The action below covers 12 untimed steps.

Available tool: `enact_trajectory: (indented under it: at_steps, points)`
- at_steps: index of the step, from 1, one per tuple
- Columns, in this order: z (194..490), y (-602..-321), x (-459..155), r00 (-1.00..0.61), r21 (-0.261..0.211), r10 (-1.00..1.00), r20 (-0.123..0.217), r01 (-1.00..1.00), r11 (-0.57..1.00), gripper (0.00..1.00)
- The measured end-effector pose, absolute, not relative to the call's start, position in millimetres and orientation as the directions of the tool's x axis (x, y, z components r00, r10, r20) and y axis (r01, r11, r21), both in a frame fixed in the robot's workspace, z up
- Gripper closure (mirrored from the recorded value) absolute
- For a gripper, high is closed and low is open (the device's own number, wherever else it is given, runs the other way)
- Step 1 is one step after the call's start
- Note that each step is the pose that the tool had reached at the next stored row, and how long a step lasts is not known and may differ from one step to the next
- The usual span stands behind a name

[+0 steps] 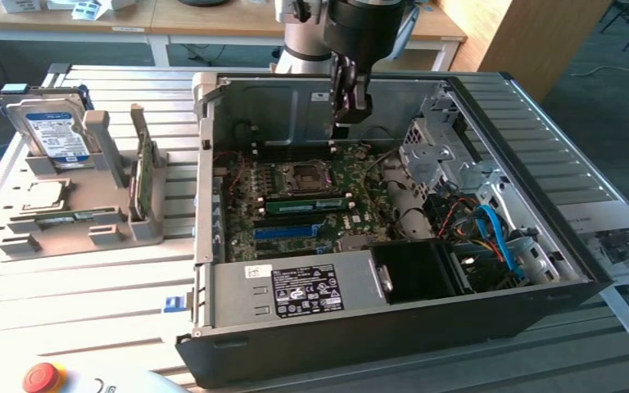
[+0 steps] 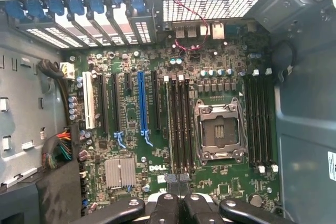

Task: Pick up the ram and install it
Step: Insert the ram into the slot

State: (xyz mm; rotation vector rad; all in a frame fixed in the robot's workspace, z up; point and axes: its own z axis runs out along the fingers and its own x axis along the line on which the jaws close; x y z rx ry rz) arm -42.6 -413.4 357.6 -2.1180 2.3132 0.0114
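A green ram stick point(image 1: 305, 203) stands on edge in a slot on the motherboard point(image 1: 292, 225), just in front of the CPU socket point(image 1: 298, 176). My gripper point(image 1: 350, 115) hangs well above the board near the case's back wall, apart from the stick. It is shut, with nothing between its fingers. In the wrist view the shut gripper point(image 2: 178, 182) sits over the end of the dark memory slots point(image 2: 179, 124) beside the CPU socket point(image 2: 219, 132). Another green stick point(image 1: 140, 176) stands upright in the grey holder point(image 1: 128, 229) at the exterior view's left.
The open computer case point(image 1: 402, 327) encloses the board, with a drive cage point(image 1: 445, 160) and cables point(image 1: 490, 229) on the exterior view's right. The holder also carries a hard drive point(image 1: 58, 135) and a silvery CPU chip point(image 1: 43, 195). A red button point(image 1: 43, 377) sits at the front.
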Motion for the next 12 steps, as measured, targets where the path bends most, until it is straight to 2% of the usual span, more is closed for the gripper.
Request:
enact_trajectory:
  at_steps: [12]
  points:
    - [357.6,-413.4,-42.0,-0.079,0.002,-0.997,-0.009,-0.997,0.079,0.89]
